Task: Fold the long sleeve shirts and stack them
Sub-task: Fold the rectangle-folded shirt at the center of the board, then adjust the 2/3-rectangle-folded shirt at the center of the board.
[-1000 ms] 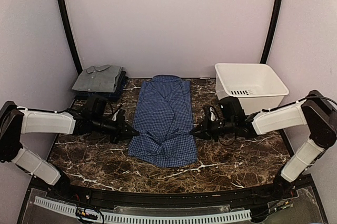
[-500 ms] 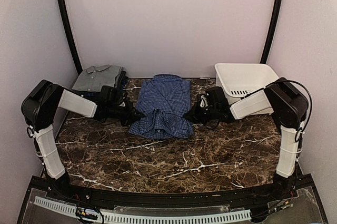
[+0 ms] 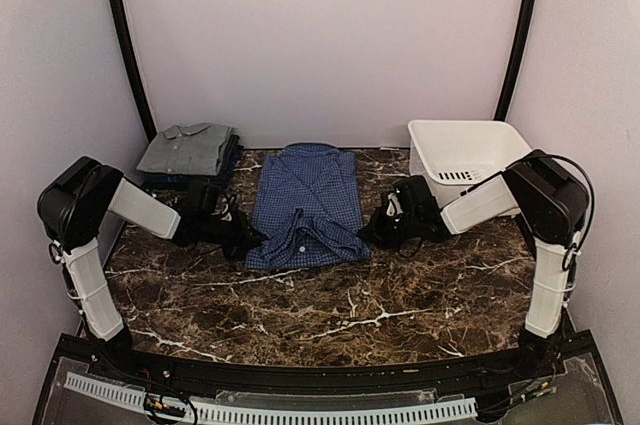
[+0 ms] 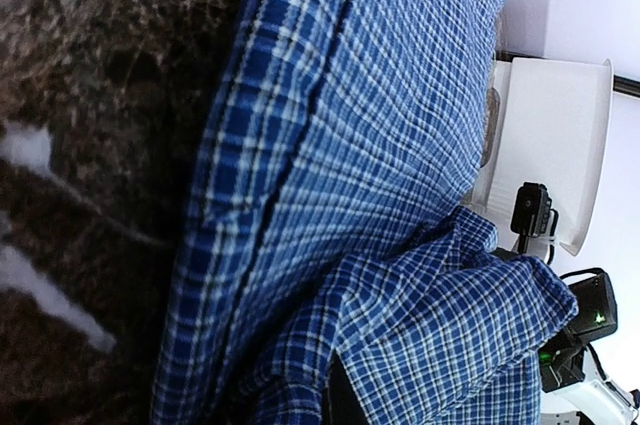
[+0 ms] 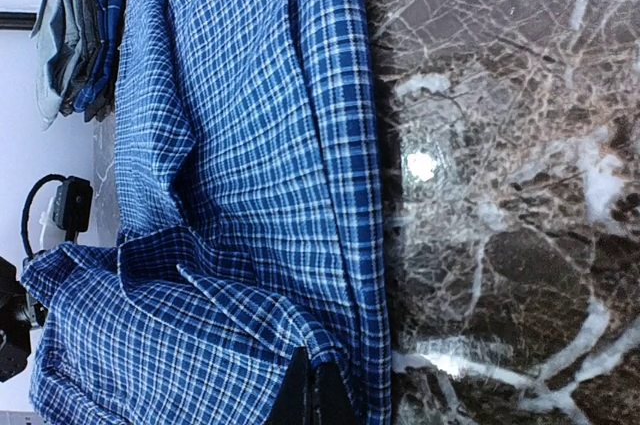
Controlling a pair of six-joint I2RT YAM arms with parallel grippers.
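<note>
The blue checked long sleeve shirt (image 3: 305, 207) lies in the middle of the table, collar at the back, its lower part doubled up over the body. My left gripper (image 3: 243, 240) is shut on the folded cloth at the shirt's left near corner. In the left wrist view the blue shirt (image 4: 380, 175) drapes over my dark fingers (image 4: 343, 403). My right gripper (image 3: 368, 235) is shut on the right near corner; cloth wraps its fingers (image 5: 312, 390) in the right wrist view. The grey long sleeve shirt (image 3: 185, 147) lies folded on top of a stack at the back left.
A white plastic tub (image 3: 470, 160) stands at the back right, close behind my right arm. The stack of folded clothes (image 5: 85, 25) sits by the back left wall. Dark marble table (image 3: 330, 315) lies bare in front of the shirt.
Both grippers swung toward the back with the blue shirt's lower part, folding it over the body and shortening the shirt. In the last half second they came slightly nearer and lower.
</note>
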